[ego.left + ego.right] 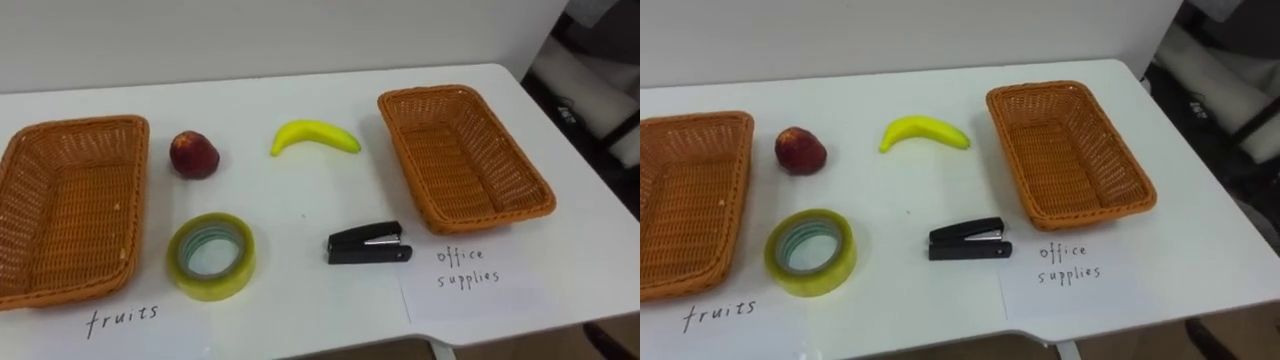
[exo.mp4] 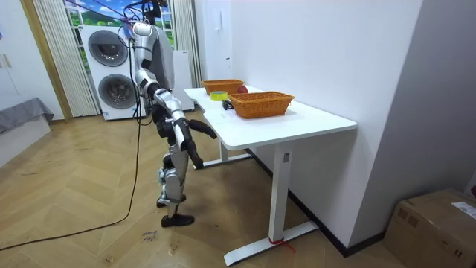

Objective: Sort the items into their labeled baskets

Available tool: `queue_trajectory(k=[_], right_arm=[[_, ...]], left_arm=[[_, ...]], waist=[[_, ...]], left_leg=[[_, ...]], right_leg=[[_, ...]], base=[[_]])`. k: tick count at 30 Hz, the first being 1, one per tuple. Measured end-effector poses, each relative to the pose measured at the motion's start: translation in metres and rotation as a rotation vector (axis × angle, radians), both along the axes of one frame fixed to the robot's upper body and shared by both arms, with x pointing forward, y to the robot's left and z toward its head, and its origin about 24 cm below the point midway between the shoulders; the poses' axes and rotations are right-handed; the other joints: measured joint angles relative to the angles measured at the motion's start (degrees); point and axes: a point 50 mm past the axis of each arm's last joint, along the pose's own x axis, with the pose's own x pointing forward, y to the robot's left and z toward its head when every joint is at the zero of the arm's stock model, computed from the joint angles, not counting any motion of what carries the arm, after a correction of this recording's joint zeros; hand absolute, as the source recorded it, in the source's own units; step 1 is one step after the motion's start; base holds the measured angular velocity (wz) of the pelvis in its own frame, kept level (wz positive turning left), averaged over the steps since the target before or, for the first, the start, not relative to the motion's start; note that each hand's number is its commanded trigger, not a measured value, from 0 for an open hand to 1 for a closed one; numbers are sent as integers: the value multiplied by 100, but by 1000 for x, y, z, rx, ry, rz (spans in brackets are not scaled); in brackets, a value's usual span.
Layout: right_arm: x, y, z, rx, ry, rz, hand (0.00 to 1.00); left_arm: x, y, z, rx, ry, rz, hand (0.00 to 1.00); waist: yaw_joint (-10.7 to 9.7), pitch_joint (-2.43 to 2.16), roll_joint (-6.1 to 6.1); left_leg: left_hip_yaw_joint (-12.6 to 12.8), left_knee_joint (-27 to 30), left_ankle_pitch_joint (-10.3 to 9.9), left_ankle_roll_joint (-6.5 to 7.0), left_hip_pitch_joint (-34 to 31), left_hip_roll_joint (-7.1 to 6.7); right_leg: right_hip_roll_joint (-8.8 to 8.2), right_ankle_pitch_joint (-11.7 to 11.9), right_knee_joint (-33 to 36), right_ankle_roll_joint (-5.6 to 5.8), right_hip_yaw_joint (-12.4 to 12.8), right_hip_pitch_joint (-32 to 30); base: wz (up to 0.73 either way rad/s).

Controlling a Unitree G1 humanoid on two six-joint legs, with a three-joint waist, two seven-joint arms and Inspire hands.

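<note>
Between the fruits basket (image 1: 75, 123) and office-supplies basket (image 1: 430, 93), mid-counter, lie banana (image 1: 315, 135), red fruit (image 1: 193, 155), tape roll (image 1: 212, 287) and stapler (image 1: 365, 243), unsorted. Left hand (image 2: 212, 135) and right hand (image 2: 195, 161) hang low, both open. Grasping the banana mid-curve seems best.

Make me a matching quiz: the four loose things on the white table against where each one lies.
Things:
1. banana
2. stapler
3. tape roll
4. red fruit

Places:
A. near row, by the left basket
B. far row, by the left basket
C. near row, by the right basket
D. far row, by the right basket

Pairs: 1-D, 2-C, 3-A, 4-B
</note>
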Motion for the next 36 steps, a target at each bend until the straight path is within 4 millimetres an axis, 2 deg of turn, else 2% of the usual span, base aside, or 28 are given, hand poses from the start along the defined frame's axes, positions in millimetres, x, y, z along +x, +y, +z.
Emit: queue_trajectory(k=[5, 7, 10, 12, 14, 17, 22, 25, 27, 29, 30, 33, 36], right_arm=[[7, -2, 12, -53, 0, -36, 0], [15, -3, 24, -80, -42, -38, 0], [35, -8, 61, -180, -165, -20, 0], [45, -12, 93, -333, -236, 2, 0], [49, -14, 110, -418, -268, -2, 0], [52, -14, 125, -488, -297, -27, 0], [56, -10, 145, -545, -356, -59, 0], [57, -6, 169, -591, -452, -67, 0], [60, -2, 192, -684, -523, -64, 0], [59, 0, 201, -742, -551, -58, 0], [59, 1, 204, -759, -558, -54, 0], [62, 3, 208, -782, -578, -18, 0], [65, 5, 213, -814, -594, 24, 0]], left_arm=[[0, -1, 0, -2, 6, -11, 0], [0, -1, 0, -4, 8, -10, 0], [-1, -1, 0, 1, 17, -13, 0], [0, -2, 0, 13, 17, -21, 0], [0, -2, 0, 25, 19, -22, 0], [0, 0, 1, 44, 20, -16, 0], [-1, 1, 1, 63, 23, -13, 0], [-2, 1, 1, 63, 30, -11, 0], [-3, 4, 2, 68, 33, -14, 0], [-3, 7, 3, 77, 30, -18, 0], [-4, 9, 3, 81, 31, -19, 0], [-5, 9, 3, 81, 36, -19, 0], [-5, 8, 2, 78, 40, -25, 0]], waist=[[4, 3, 19], [10, 20, 35], [-14, 17, 47], [-42, 15, 33], [-33, 18, 18], [-12, 3, -14], [18, 11, -35], [8, 6, -57], [6, -3, -98], [13, -22, -137], [19, -1, -162], [45, 2, -222], [55, 8, -182]], left_leg=[[47, 5, 1, 1, -3, -7], [111, 6, 2, 1, -24, -5], [168, 21, 2, 2, -119, -14], [159, 23, 2, 2, -121, -10], [146, 22, 2, 2, -97, -6], [141, 17, 2, 1, -89, -2], [126, 13, 3, 0, -91, -7], [97, 13, 4, 0, -91, -9], [95, 25, 4, 0, -81, -1], [58, 38, 4, 0, -78, 4], [11, 54, 4, 0, -77, 3], [6, 55, 4, 0, -92, 5], [-14, 29, 2, 2, -99, 0]], right_leg=[[-5, -4, 4, 4, 32, -54], [-1, -8, 42, 3, 66, -118], [-7, -25, 118, 3, 136, -245], [0, -26, 99, 4, 155, -221], [7, -26, 88, 4, 147, -181], [12, -25, 74, 4, 141, -177], [6, -24, 88, 5, 105, -192], [-3, -25, 88, 5, 61, -185], [4, -24, 42, 2, 37, -171], [6, -17, -15, -6, 0, -121], [6, -11, -41, -6, -14, -83], [10, 13, -98, 0, -14, -80], [9, 42, -92, 17, -5, -33]], base=[[-6], [-18], [-11], [6], [6], [1], [-1], [6], [6], [13], [14], [3], [0]])
